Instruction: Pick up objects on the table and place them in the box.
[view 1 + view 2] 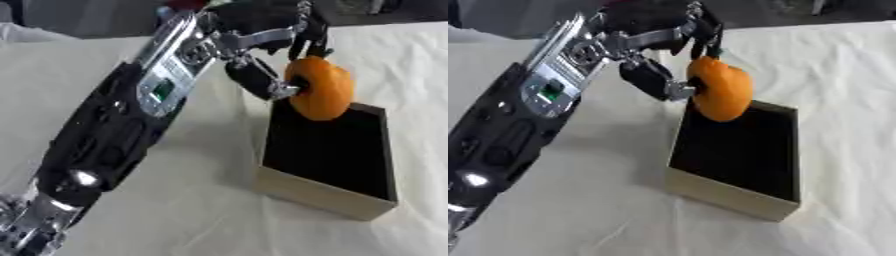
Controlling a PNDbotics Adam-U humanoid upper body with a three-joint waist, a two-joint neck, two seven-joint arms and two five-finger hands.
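An orange fruit-like object (322, 88) hangs over the far end of the open box (324, 192), which has pale wooden walls and a black inside. My left hand (262, 45) holds the orange from above and from its left side, thumb and fingers curled round it. The left arm reaches in diagonally from the lower left and covers much of the cloth. The box looks empty inside, as far as the dark lining shows. My right hand appears in neither view.
A white wrinkled cloth (605, 215) covers the table. Dark floor and grey shapes lie beyond the far edge (798, 15). Open cloth lies in front of the box and to its right.
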